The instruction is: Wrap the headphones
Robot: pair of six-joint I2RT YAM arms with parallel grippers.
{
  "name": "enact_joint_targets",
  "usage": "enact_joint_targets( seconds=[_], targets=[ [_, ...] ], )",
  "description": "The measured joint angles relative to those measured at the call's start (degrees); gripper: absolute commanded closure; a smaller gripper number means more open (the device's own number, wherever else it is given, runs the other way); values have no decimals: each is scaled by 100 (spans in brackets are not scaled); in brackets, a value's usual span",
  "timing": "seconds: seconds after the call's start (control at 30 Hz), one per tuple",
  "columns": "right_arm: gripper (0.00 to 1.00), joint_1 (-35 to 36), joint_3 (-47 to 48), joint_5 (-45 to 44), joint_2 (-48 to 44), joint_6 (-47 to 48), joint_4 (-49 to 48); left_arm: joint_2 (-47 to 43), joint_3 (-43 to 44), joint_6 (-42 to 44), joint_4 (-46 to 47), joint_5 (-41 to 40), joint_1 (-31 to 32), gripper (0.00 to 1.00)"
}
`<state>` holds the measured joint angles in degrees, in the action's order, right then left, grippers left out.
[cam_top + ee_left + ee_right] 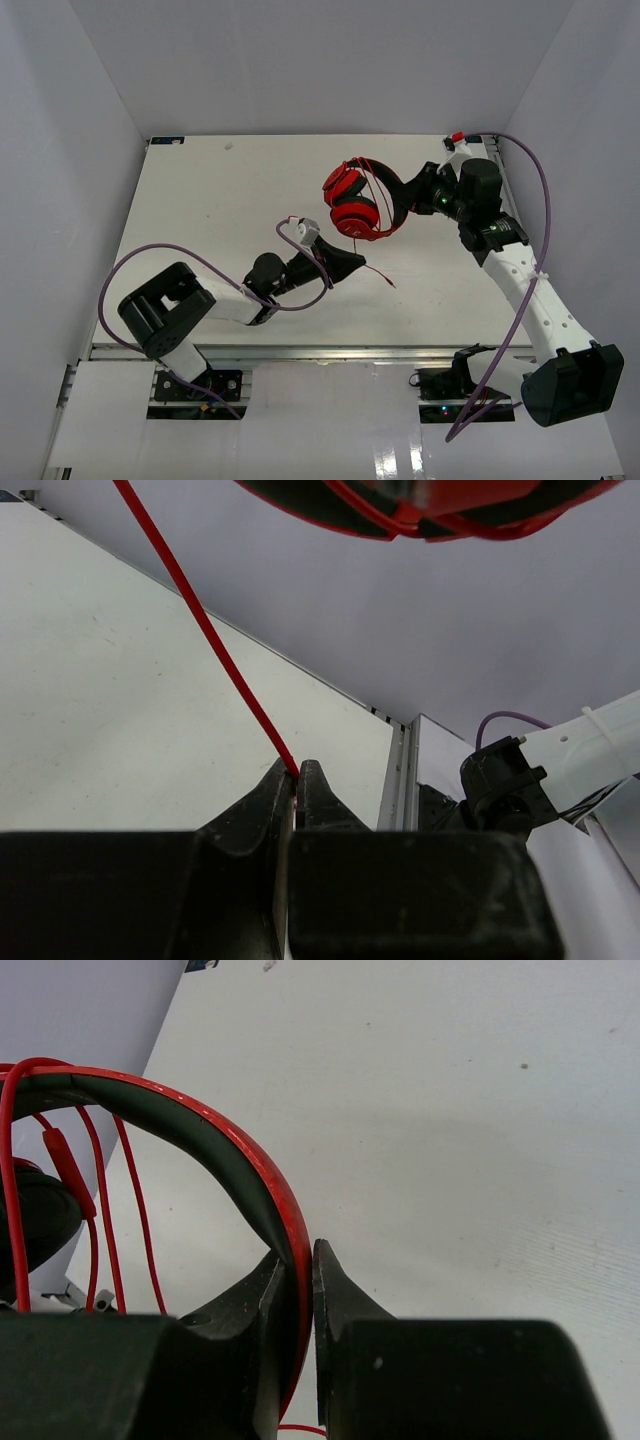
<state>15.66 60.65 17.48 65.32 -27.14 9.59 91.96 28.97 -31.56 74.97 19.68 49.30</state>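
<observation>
Red headband (pixel 190 1125) between right fingers (pixel 250 1300), cable (pixel 221 645) between left fingers (pixel 260 800)

Finish notes: the headphones (pixel 355 205) have glossy red plastic ear cups (pixel 358 216). The headband (pixel 215 1150) is glossy red outside, matt black inside. The cable (pixel 215 645): smooth red sheath, slight sheen. The left gripper (pixel 297 772) and right gripper (pixel 303 1255): smooth matt black plastic. The table (pixel 220 190): matt white, faintly scuffed, speckled.

White table (pixel 220 200), faintly scuffed
</observation>
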Motion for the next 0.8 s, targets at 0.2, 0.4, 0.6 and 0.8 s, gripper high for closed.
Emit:
enact_joint_targets(
  seconds=[0.2,0.4,0.6,0.8],
  targets=[
    [92,0,-145,-298,11,63,7,6,34,26,-132,-157,142,100],
    [92,0,-149,-392,11,77,10,288,271,125,-126,-321,279,99],
    [92,0,-149,-405,9,81,17,680,499,220,-67,-465,308,99],
    [92,0,-149,-464,7,79,13,874,708,322,21,-537,364,98]
  ],
)
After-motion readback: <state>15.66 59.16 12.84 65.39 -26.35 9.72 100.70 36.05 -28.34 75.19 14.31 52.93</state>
